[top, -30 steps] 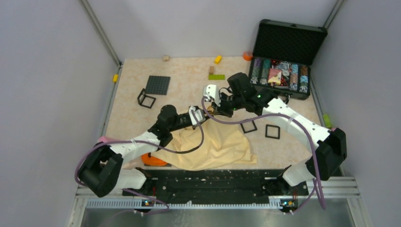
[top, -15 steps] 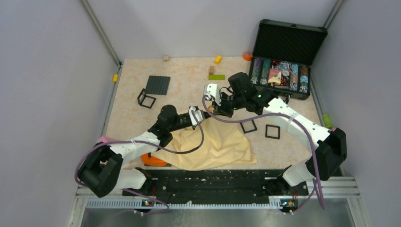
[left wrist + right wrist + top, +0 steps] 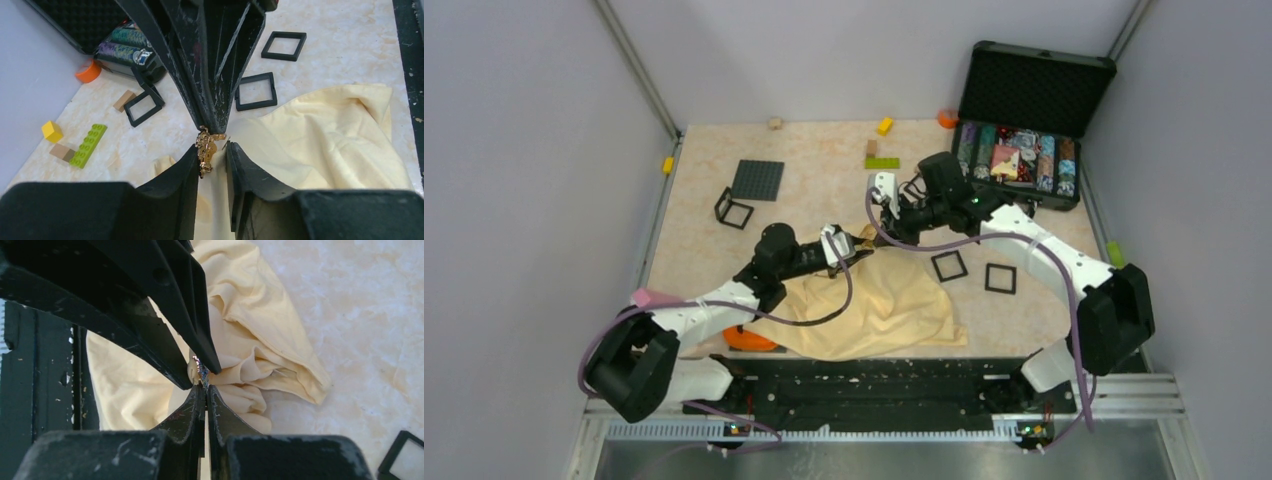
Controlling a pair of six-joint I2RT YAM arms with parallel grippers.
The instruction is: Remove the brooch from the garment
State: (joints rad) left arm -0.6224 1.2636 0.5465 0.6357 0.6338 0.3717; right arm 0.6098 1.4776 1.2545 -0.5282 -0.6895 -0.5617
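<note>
The brooch (image 3: 206,148) is tiny, tan-gold and spiky. It sits on a raised fold of the garment (image 3: 320,135), right where both sets of fingertips meet, off the table (image 3: 350,40). We judge it light, rigid and a bit fragile at the points, and slippery metal, so it could pop out of a pinch. Best hold looks like the body edge, across its flat faces, not a single prong.

The garment is soft pale-yellow cloth and will drag along if not pinned back. We cannot see the clasp or the pin.

The right gripper (image 3: 204,386) has its jaws squeezed almost together at the brooch; we read that as a grip on it, though the contact is too small to confirm. The left gripper (image 3: 214,146) has its jaws partly closed, with nothing clamped between them; the brooch touches one fingertip.

Black square frames (image 3: 256,91) lie nearby, clear of the cloth.
</note>
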